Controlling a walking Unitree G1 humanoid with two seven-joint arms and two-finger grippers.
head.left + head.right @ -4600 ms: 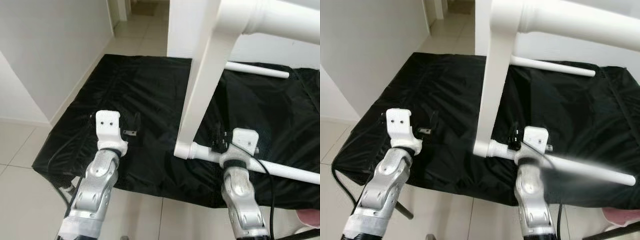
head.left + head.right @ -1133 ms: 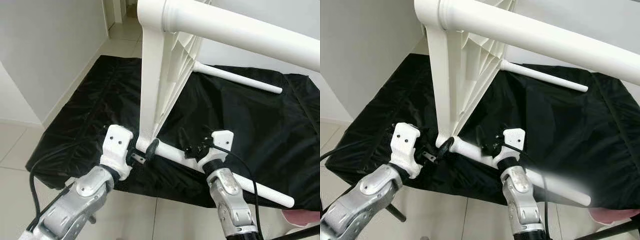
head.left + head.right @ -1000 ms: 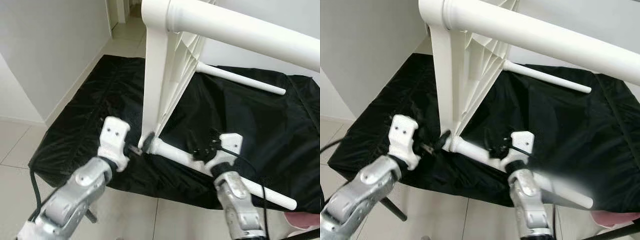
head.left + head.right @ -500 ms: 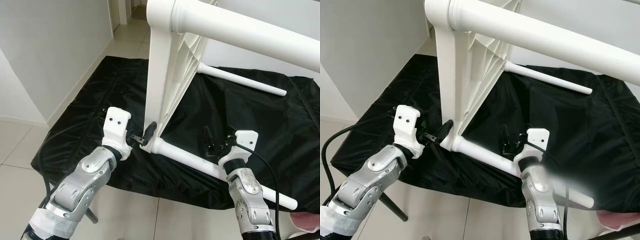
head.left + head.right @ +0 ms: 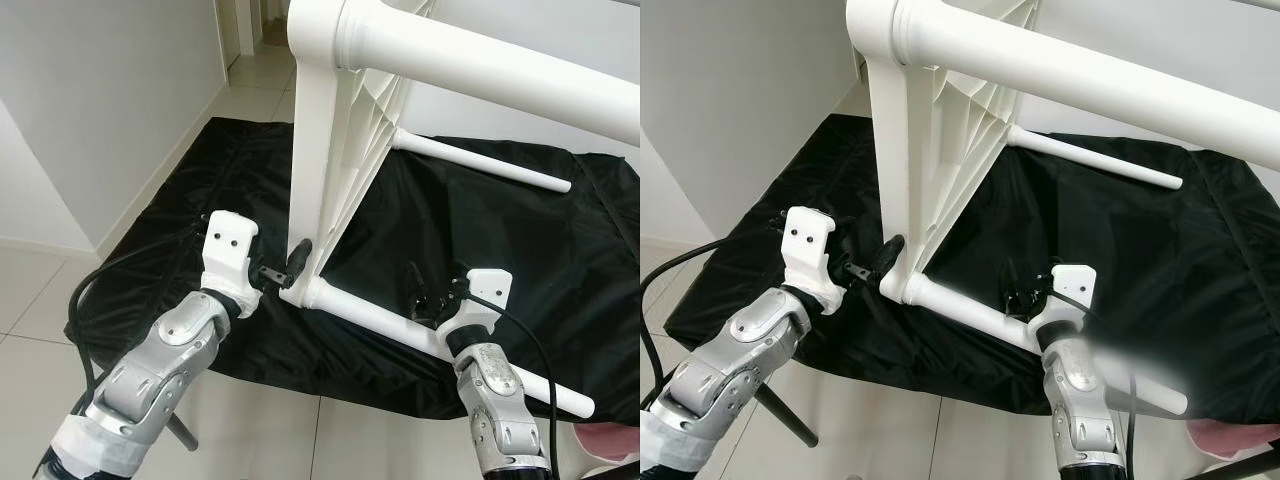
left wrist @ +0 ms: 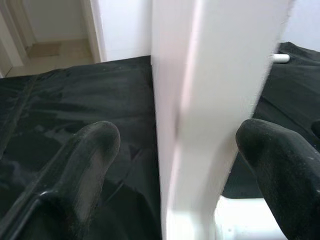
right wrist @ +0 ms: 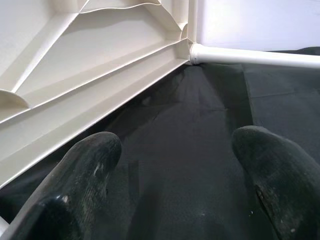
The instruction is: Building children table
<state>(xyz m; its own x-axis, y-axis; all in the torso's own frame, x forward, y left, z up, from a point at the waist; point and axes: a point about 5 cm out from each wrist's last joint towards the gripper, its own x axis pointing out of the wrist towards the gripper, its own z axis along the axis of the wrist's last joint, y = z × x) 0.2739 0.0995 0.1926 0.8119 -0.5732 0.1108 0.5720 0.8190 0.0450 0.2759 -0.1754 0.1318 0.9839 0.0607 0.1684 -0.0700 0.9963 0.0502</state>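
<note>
The white children table stands tipped on its side on a black cloth (image 5: pixel 190 220). Its top panel (image 5: pixel 325 170) is on edge, with the ribbed underside (image 7: pixel 85 65) facing right. One leg (image 5: pixel 390 322) lies low along the cloth, another leg (image 5: pixel 500 75) juts out near the camera, and a third (image 5: pixel 490 165) lies at the back. My left gripper (image 5: pixel 288 268) is open, its fingers (image 6: pixel 92 150) straddling the panel's lower edge (image 6: pixel 200 110) by the corner. My right gripper (image 5: pixel 425 298) is open just above the low leg, with only cloth between its fingers (image 7: pixel 92 155).
The cloth ends in a near edge just behind my arms, with tiled floor (image 5: pixel 30 290) beyond it. A white wall (image 5: pixel 100 100) runs along the left and a doorway (image 5: pixel 265 25) opens at the back. Something pink (image 5: pixel 612 445) sits at the lower right.
My left gripper has come in from the left to the panel's lower corner. My right gripper has let go of the low leg. The table has swung so its panel faces me more.
</note>
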